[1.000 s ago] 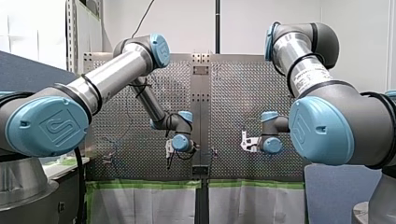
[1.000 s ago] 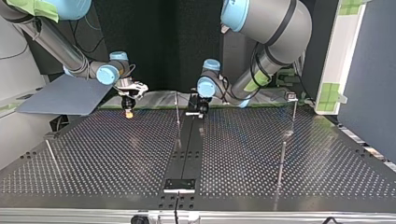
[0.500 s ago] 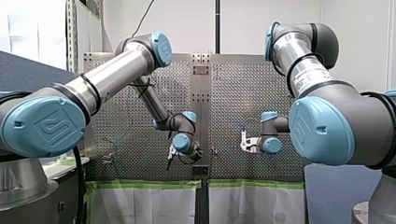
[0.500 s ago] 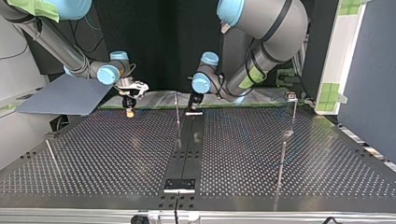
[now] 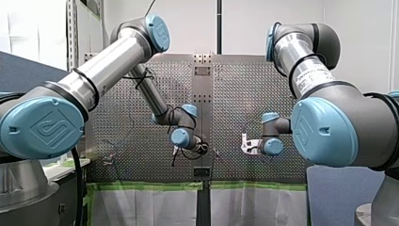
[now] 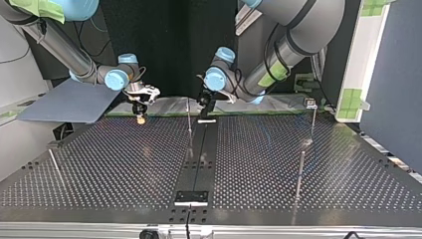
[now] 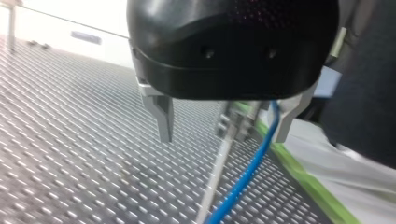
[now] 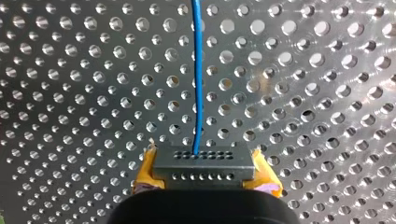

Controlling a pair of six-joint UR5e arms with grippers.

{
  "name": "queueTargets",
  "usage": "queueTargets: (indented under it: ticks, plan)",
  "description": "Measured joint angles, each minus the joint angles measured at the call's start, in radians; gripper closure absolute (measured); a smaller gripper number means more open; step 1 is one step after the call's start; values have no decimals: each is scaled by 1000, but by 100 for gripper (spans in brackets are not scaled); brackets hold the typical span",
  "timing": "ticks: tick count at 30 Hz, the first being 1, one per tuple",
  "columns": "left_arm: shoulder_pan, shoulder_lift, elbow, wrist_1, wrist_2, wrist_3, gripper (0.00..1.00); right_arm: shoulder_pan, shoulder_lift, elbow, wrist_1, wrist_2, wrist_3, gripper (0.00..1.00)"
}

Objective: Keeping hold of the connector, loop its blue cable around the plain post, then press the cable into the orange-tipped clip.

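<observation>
The perforated table (image 6: 99, 164) is a broad sheet of dull metal, evenly drilled with small round holes, and a smooth black strip (image 6: 199, 159) runs down its middle. My left arm (image 5: 113, 61) and my right arm (image 5: 306, 61) are thick silver tubes with grey joints and pale blue round caps. A flat grey sheet (image 6: 69, 102) lies off the table at the top view's left, and green tape (image 7: 299, 175) lines the table's edge ahead of my left gripper. Several slim metal rods (image 6: 300, 174) rise well apart over the table. One of them, a thin metal post (image 7: 219, 158), stands ahead of my left gripper (image 7: 224, 123), in the gap between its fingers. That gripper is a glossy black shell with two short, square-cut metal fingers (image 7: 161, 116) spread wide and clamping nothing. My right gripper (image 8: 204, 168) is closed on the connector (image 8: 204, 163), with its yellow pads (image 8: 147, 170) pressed against both ends. The connector is a dark grey rectangular block with two rows of tiny holes. The blue cable (image 8: 198, 70), thin and smooth, leaves the upper row near its middle and runs straight away over the holes. In the left wrist view it passes between the spread fingers, close beside one of them and next to the post. I cannot tell whether it touches either.
</observation>
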Motion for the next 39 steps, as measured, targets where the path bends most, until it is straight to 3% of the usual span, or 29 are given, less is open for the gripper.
queueTargets:
  ticks: [5,17,22,26,35,39]
  plan:
    - [-13,44,-45,44,30,2,0,7,0,0,21,0,-7,100]
    - [-45,152,-152,152,12,0,0,35,1,0,46,0,-32,100]
    - [-52,198,-198,198,-19,-7,0,54,2,2,66,-8,-52,100]
    - [-51,216,-234,220,-53,-32,0,63,3,8,74,-12,-58,100]
    - [-54,221,-313,204,-131,-108,0,66,3,27,84,-6,-61,100]
    - [-54,221,-351,195,-169,-123,0,69,3,27,111,3,-75,100]
